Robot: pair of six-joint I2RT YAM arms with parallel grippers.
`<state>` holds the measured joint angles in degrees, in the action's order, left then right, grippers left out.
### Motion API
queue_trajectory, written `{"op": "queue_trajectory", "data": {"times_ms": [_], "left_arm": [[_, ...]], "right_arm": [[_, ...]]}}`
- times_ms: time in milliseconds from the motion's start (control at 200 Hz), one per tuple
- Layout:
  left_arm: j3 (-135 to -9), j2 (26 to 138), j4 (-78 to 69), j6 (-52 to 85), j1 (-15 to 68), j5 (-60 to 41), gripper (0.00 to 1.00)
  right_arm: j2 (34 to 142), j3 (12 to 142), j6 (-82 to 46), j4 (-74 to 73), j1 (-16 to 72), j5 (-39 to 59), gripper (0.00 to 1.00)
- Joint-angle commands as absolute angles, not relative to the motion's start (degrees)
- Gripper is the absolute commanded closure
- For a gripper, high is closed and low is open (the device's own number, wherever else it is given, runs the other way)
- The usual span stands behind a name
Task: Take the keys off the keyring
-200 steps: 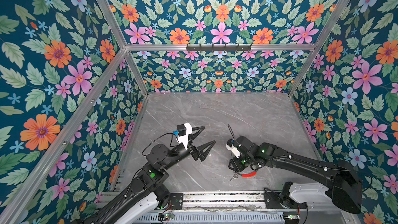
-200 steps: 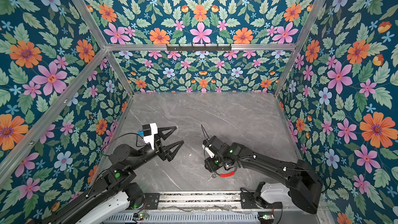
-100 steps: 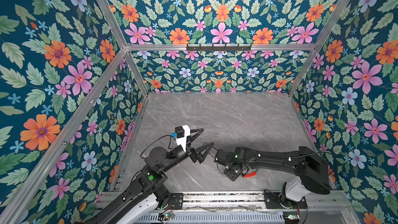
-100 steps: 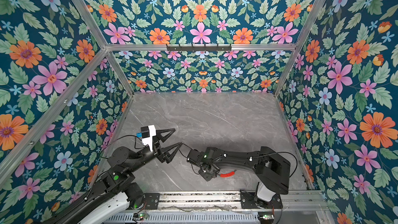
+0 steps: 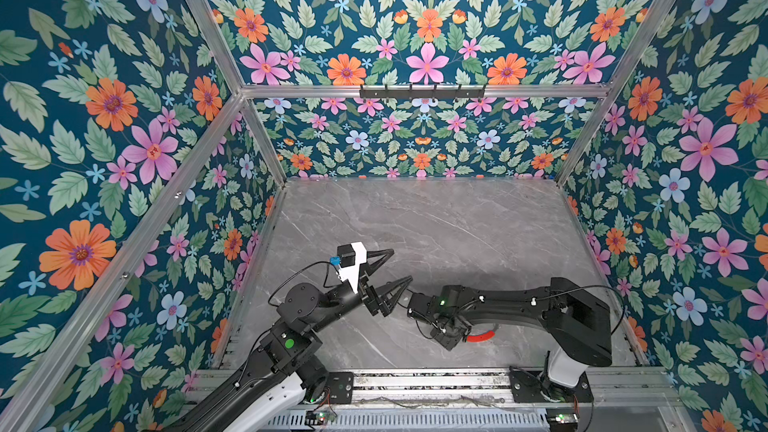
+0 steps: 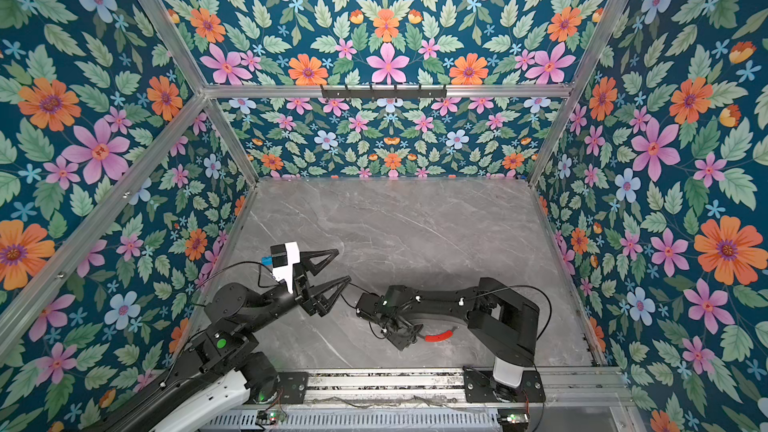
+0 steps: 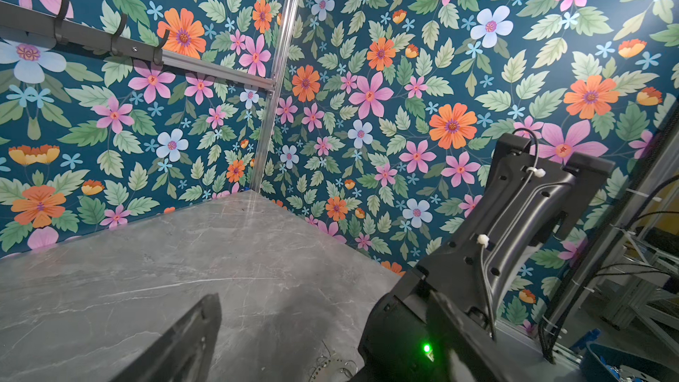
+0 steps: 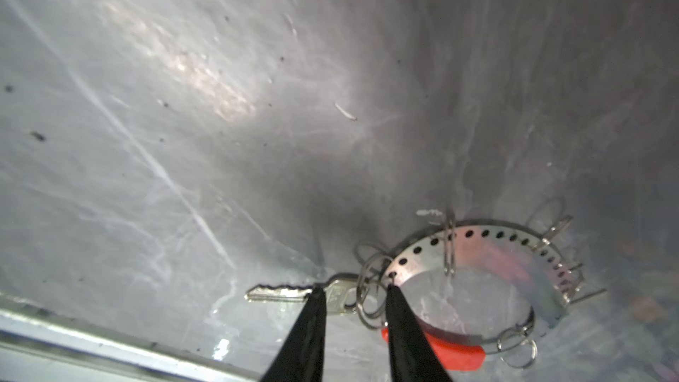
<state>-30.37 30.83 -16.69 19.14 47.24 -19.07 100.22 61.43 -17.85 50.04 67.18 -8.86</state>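
A: Top views first. What stands where?

B: In both top views the left gripper [image 5: 397, 270] sits at lower centre with its jaws spread wide and nothing between them. The right gripper [image 6: 401, 340] points down at the grey table [image 5: 457, 222] just right of it; its own body hides the tips. The red sleeve [image 5: 480, 336] of the keyring [image 6: 436, 336] shows beside that gripper. A black hook rail [image 5: 422, 92] crosses the back wall.

A: Left wrist view?

B: The right arm [image 7: 496, 251] fills the lower right of the frame. Small wire rings [image 7: 330, 365] lie at the bottom edge, partly blocked by it.

A: Right wrist view?

B: The right gripper [image 8: 352, 290] stands part open. Its fingertips [image 8: 316, 293] straddle the head of a silvery key [image 8: 294, 292], lower centre. Whether they pinch it, I cannot tell. The keyring [image 8: 477, 240], a perforated band, lies lower right on the table.
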Motion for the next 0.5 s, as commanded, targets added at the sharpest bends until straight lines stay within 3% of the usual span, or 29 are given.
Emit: {"op": "queue_trajectory", "data": {"times_ms": [0, 255, 495], "left_arm": [[-30.8, 30.8, -17.5, 18.4, 47.2, -19.7, 0.11], [-31.3, 31.3, -17.5, 18.7, 47.2, -20.1, 0.11], [-31.8, 31.4, -17.2, 18.9, 47.2, -20.5, 0.09]], "right_arm": [[100.5, 61.4, -18.2, 51.4, 67.2, -11.6, 0.71], [101.9, 61.9, -18.1, 51.3, 67.2, -13.8, 0.8], [100.9, 61.2, -18.2, 50.3, 67.1, -16.6, 1.0]]}}
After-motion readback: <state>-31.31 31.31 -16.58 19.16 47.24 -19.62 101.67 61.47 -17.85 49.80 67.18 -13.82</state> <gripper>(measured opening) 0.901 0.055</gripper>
